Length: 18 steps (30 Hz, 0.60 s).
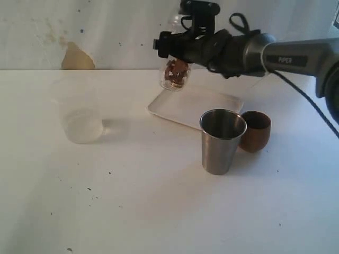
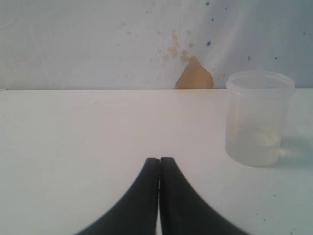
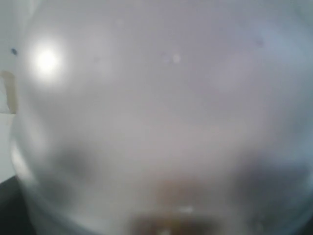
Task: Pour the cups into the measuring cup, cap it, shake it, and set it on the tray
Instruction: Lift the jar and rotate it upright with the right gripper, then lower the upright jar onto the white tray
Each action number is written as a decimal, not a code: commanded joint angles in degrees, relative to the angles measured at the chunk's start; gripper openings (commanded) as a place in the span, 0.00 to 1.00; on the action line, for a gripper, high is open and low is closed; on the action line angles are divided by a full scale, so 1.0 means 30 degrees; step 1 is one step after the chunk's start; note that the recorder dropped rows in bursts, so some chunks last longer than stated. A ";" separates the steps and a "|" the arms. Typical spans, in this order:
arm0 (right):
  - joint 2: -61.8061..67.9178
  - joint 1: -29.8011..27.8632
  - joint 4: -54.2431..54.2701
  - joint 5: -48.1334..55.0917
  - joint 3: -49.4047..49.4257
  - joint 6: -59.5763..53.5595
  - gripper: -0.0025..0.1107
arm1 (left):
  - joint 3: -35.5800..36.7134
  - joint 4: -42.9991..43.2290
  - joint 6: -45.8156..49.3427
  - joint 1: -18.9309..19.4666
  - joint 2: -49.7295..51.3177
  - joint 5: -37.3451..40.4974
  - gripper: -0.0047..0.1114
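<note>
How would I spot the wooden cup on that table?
Start at the white tray near the middle of the table. Two cups stand just in front of its right end. The wooden cup is the shorter, rounded, dark brown one, right of the taller shiny steel tumbler.

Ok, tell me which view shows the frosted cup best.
Left wrist view: the frosted cup stands whole and sharp. The exterior view shows it pale against the table; the right wrist view misses it.
</note>
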 commanded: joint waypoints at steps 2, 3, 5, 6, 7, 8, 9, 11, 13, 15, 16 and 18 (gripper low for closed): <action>-0.0241 0.1081 -0.0127 -0.5231 0.2240 -0.1385 0.02 | 0.0108 0.0010 -0.0030 0.0074 -0.0053 -0.0241 0.04; -0.0241 0.1119 -0.0085 -0.5395 0.2508 -0.1346 0.02 | 0.0108 0.0010 -0.0030 0.0074 -0.0053 -0.0241 0.04; -0.0241 0.1165 -0.0084 -0.5615 0.3065 -0.1116 0.02 | 0.0108 0.0010 -0.0030 0.0074 -0.0053 -0.0241 0.04; -0.0241 0.1165 -0.0084 -0.5706 0.3292 -0.1116 0.02 | 0.0108 0.0010 -0.0030 0.0074 -0.0053 -0.0241 0.04; -0.0241 0.1200 -0.0084 -0.6080 0.3526 -0.1257 0.02 | 0.0108 0.0010 -0.0030 0.0074 -0.0053 -0.0241 0.04; -0.0241 0.1215 -0.0084 -0.6496 0.3806 -0.1521 0.02 | 0.0108 0.0010 -0.0030 0.0074 -0.0053 -0.0241 0.04; -0.0241 0.1245 -0.0084 -0.7090 0.4117 -0.1870 0.02 | 0.0108 0.0010 -0.0030 0.0074 -0.0053 -0.0241 0.04; -0.0241 0.1245 -0.0042 -0.7795 0.4632 -0.1876 0.02 | 0.0108 0.0010 -0.0030 0.0074 -0.0053 -0.0241 0.04; -0.0241 0.1245 0.0059 -0.7879 0.4881 -0.1836 0.02 | 0.0108 0.0010 -0.0030 0.0074 -0.0053 -0.0241 0.04; -0.0105 0.1245 0.0059 -0.7978 0.5041 -0.1836 0.02 | 0.0108 0.0010 -0.0030 0.0074 -0.0053 -0.0241 0.04; 0.0020 0.1245 0.0059 -0.8122 0.5041 -0.1836 0.02 | 0.0108 0.0010 -0.0030 0.0074 -0.0053 -0.0241 0.04; 0.0349 0.1245 0.0059 -0.8888 0.5041 -0.1836 0.02 | 0.0108 0.0010 -0.0030 0.0074 -0.0053 -0.0241 0.04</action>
